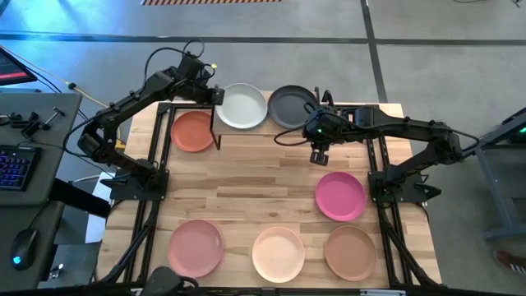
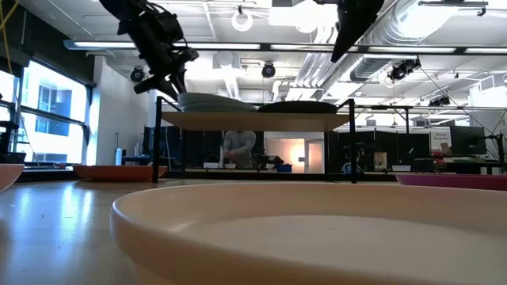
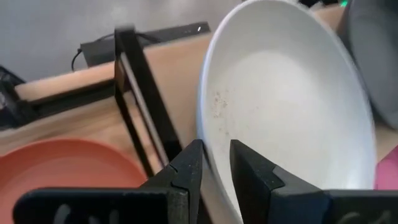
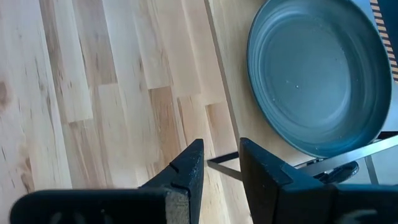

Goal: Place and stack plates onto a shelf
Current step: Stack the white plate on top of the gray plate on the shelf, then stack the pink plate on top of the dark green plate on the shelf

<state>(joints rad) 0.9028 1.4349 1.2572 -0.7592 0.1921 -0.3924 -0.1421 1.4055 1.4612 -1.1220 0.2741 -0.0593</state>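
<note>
The shelf stands at the table's far edge and bears the pale mint plate on its left and the dark grey plate on its right. The orange plate lies on the table at the shelf's left end. The magenta plate lies on the right; the pink, cream and tan-brown plates line the near edge. No sage green plate shows. My left gripper is part open around the pale plate's left rim. My right gripper hovers open and empty, just near of the shelf's right end. My left gripper straddles the pale mint plate's left rim, one finger inside the bowl and one outside. It comes slanting down from the table's left. The plate's underside rests on the shelf top; its left side looks slightly raised.
The shelf's black legs stand close beside the orange plate. The middle of the tabletop is bare wood. A keyboard and mouse sit off the table to the left. A person shows far back in the room.
</note>
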